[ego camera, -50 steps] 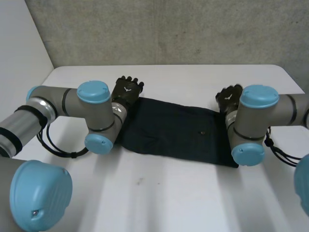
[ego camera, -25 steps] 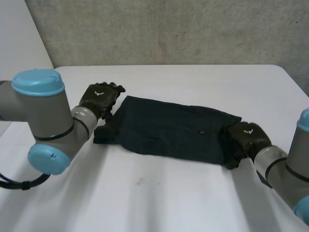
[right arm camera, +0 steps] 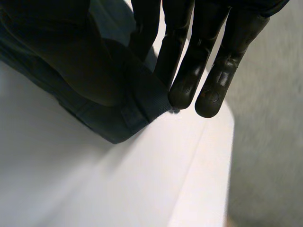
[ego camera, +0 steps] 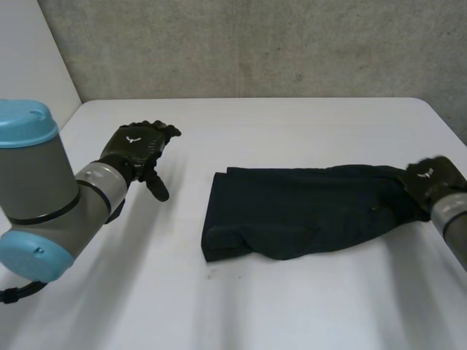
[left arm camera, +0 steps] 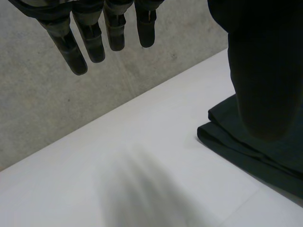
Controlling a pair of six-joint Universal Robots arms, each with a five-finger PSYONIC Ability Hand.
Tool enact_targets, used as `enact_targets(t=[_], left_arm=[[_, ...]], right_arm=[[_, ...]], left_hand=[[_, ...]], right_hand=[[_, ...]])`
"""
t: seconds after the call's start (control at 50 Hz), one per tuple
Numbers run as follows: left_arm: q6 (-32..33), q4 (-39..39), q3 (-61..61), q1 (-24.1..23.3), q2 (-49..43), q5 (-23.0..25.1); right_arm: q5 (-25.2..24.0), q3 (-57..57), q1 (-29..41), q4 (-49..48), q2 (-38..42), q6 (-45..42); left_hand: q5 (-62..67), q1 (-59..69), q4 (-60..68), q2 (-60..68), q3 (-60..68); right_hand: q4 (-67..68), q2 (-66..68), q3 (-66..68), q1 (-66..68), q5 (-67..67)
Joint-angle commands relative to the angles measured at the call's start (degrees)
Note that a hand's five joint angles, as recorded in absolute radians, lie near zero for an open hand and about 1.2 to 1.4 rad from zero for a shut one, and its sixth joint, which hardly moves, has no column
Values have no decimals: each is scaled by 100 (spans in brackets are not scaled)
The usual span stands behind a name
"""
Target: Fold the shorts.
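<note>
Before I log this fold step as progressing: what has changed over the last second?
The shorts slid toward the robot's right, and their left end now lies doubled over. The left hand came off them and drew back, open above the table. The right hand moved from the shorts' far edge to their right end. The shorts stayed dark side up on the table.

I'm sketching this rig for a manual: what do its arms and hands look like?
The left arm and right arm are thick grey tubes; the left arm's round joints end in light-blue caps. The left hand and right hand are black, each with a small white mark on its back.
</note>
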Motion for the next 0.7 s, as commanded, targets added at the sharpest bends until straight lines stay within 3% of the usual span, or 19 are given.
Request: enact_targets(t=[0.02, 0.1, 0.18, 0.2, 0.28, 0.36, 0.38, 0.42, 0.44, 0.48, 0.58, 0.6, 0.7], left_arm=[[-8, 6, -345, 95, 390, 119], [-26, 6, -389, 95, 426, 119], [-61, 23, -363, 104, 435, 119], [-61, 41, -354, 104, 435, 119], [-61, 146, -275, 104, 426, 119], [-35, 155, -38, 60, 400, 110], [-52, 147, 76, 34, 356, 102], [-61, 138, 190, 33, 338, 102], [-70, 138, 252, 25, 329, 102], [-157, 138, 480, -2, 242, 102], [-456, 85, 1104, -151, -110, 84], [-561, -19, 1279, -247, -258, 84], [-861, -643, 1632, -669, -769, 49]], right_arm=[[-20, -940, 1595, 213, 90, -746], [-187, -1310, 2422, 117, 432, -851], [-775, -1591, 3257, 90, 863, -1254], [-1124, -1618, 3563, 116, 1047, -1473], [-1741, -1609, 3908, 169, 1469, -1782], [-1866, -1618, 3918, 169, 1567, -1687], [-1875, -1618, 3918, 169, 1524, -1625], [-1919, -1627, 3918, 126, 1418, -1406], [-1893, -1636, 3883, 82, 1305, -1074], [-1857, -1662, 3743, 73, 1129, -564], [-1647, -1671, 3101, 46, 312, 1834], [-1507, -1688, 2926, 38, 145, 2630], [-1444, -1846, 2494, 265, 283, 4026]], left_hand=[[-186, -117, -142, -116, -183], [-203, -134, -159, -132, -200], [-203, -134, -159, -132, -200], [-203, -134, -159, -132, -200], [-186, -117, -142, -116, -183], [-203, -134, -158, -132, -200], [-186, -117, -142, -116, -183], [-169, -100, -125, -99, -166], [-169, -100, -125, -99, -166], [-169, -100, -125, -99, -166], [-152, -83, -108, -82, -149], [-136, -67, -91, -65, -133], [-102, -33, -58, -32, -99]], right_hand=[[1178, 1247, 1254, 2665, 1486], [1178, 1247, 1254, 2665, 1486], [1178, 1247, 1254, 2665, 1486], [1178, 1247, 1254, 2665, 1486], [1178, 1247, 1254, 2665, 1486], [1178, 1247, 1254, 2665, 1486], [1017, 1086, 1094, 2504, 1325], [-1628, -1559, -1552, -141, -1320], [-3907, -3838, -3830, -2420, -3599], [-5739, -5670, -5663, -4252, -5431], [-5822, -5753, -5746, -4335, -5514], [-5822, -5753, -5746, -4335, -5514], [-5822, -5753, -5746, -4335, -5514]])
